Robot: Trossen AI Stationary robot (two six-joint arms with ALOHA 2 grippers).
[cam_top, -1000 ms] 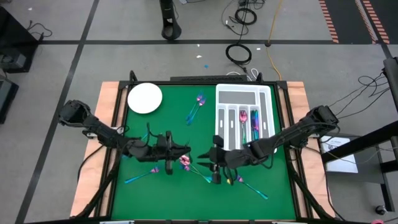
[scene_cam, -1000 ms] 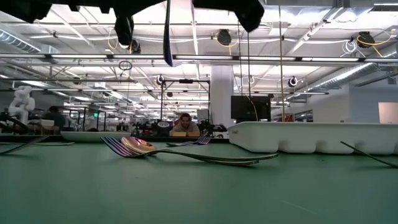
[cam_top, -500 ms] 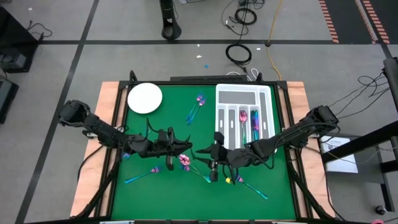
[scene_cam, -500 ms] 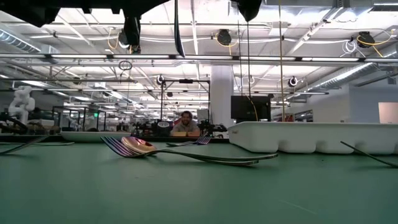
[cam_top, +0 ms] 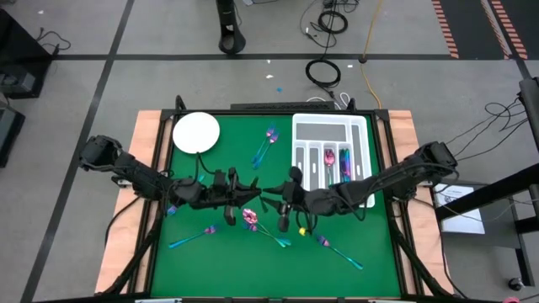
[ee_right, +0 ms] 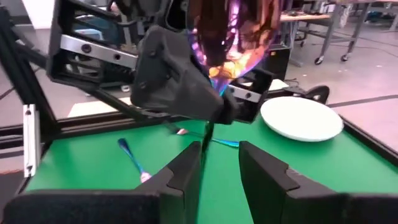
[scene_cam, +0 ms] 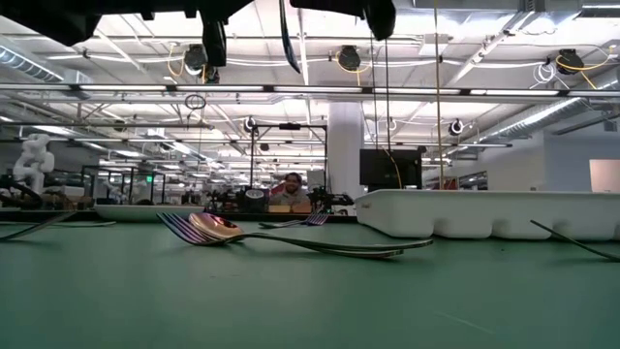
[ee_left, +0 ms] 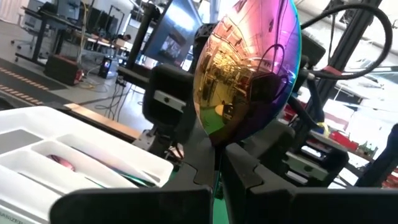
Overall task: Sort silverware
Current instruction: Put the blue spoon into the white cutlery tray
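Note:
An iridescent pink-gold spoon (ee_left: 249,68) is up in the air over the table's middle, between my two grippers. My left gripper (cam_top: 253,199) is shut on it. My right gripper (cam_top: 273,202) faces the left one and is open. In its wrist view the spoon's thin handle (ee_right: 208,134) stands between its fingers (ee_right: 186,168). The low view shows that handle (scene_cam: 287,39) hanging down, slanted, clear of the cloth. More silverware lies on the green cloth: a spoon and fork (cam_top: 250,217), a teal piece (cam_top: 187,241) and another (cam_top: 341,252). My left gripper pinches the spoon at its neck (ee_left: 216,149), just below the bowl, between its two fingers. It comes level from the table's left. The bowl stands out past the fingertips, the handle hangs below, and the spoon is lifted clear. My right gripper's fingers stand on either side of the handle; whether they touch it I cannot tell.
The white compartmented tray (cam_top: 330,126) sits at the far right with several pieces in its slots. The round white plate (cam_top: 196,133) lies at the far left. Two pieces (cam_top: 265,147) lie between plate and tray. Wooden borders edge the cloth on the left and right.
Both grippers have moved toward the table's far edge and closer to each other, the right one also shifting left. The held spoon travelled with the left gripper toward the far edge, its handle still hanging clear of the table.

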